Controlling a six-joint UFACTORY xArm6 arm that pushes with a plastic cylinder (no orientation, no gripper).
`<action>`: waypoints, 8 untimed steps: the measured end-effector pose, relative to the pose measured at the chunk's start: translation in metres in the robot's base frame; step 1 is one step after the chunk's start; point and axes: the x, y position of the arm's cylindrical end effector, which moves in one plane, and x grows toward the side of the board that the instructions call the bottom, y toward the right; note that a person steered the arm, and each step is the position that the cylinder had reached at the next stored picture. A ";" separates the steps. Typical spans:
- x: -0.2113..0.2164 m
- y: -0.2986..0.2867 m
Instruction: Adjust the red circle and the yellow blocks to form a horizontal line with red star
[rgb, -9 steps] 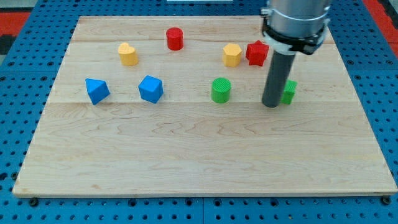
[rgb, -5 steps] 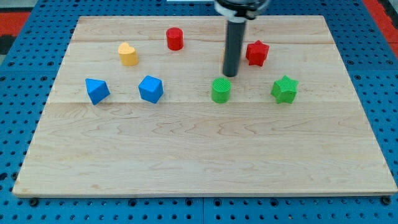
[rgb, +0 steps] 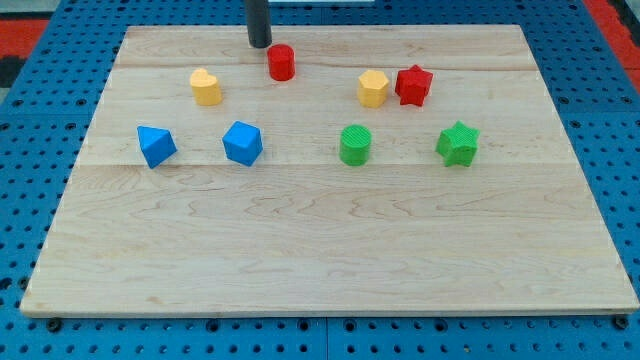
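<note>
A pale wooden surface (rgb: 320, 250) lies on a blue pegboard (rgb: 40, 60), with eight small coloured blocks spread over its upper half. I have no hand that opens or closes, only a straight dark rod coming down from the view's top.

I place everything from the red circle (rgb: 281, 62), a short red cylinder standing near the surface's top edge, a little left of centre. My tip (rgb: 260, 45) rests on the surface just up and to the view's left of the red circle, very close to it; I cannot tell whether the two touch.

Down and to the left of the red circle sits a yellow block with a rounded, heart-like outline (rgb: 206, 87). Down and to the right of the red circle is a yellow hexagonal block (rgb: 373, 88). The red star (rgb: 414, 85) is farther right again, just beside that yellow hexagonal block, the two touching or almost touching. The red circle stands slightly higher in the view than both yellow blocks and the red star.

Lower down runs a second row. A blue cube (rgb: 242, 143) lies below the red circle, slightly left, and a blue triangular block (rgb: 156, 146) is well to the left. A green cylinder (rgb: 355, 145) lies below and to the right of the red circle, and a green star (rgb: 458, 144) is farthest right.
</note>
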 end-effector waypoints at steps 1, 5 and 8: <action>0.025 0.014; -0.013 0.019; 0.029 0.056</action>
